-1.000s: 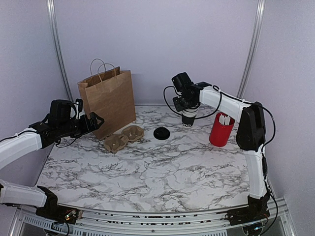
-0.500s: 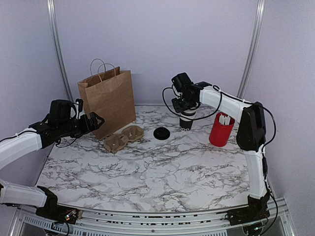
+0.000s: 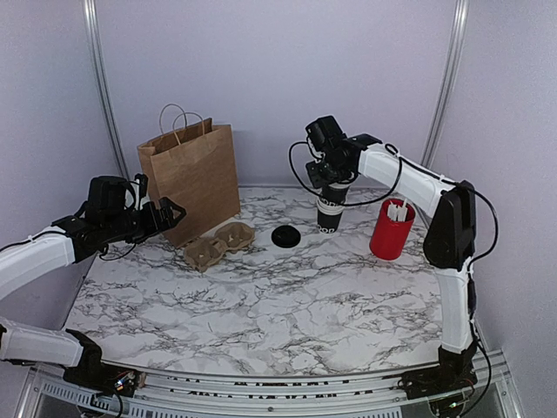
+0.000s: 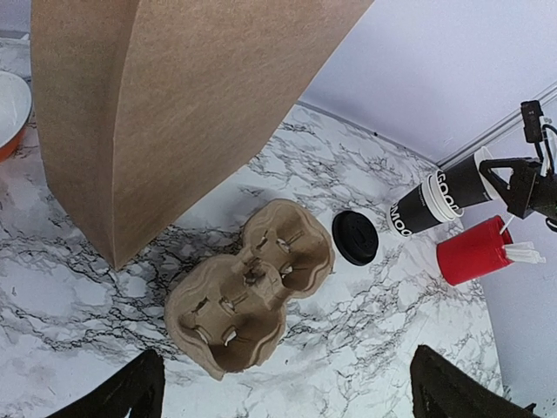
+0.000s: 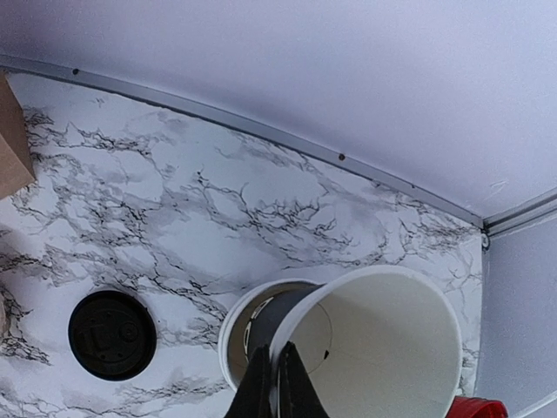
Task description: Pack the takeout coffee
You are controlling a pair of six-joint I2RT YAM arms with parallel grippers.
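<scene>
Cup [image 5: 374, 348] mouth-up, axis slightly tilted, rim pinched by right fingers [image 5: 258, 387], left fingers [image 4: 130, 396] spread, lid [image 4: 355, 237] flat.

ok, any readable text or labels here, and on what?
"GOO": white letters on the lifted black cup, rest hidden.
On the lower cup: similar white letters, not clearly readable.
On the black lid: embossed marks, too small.
On the paper bag, cup carrier, red cup: no text seen.
</scene>
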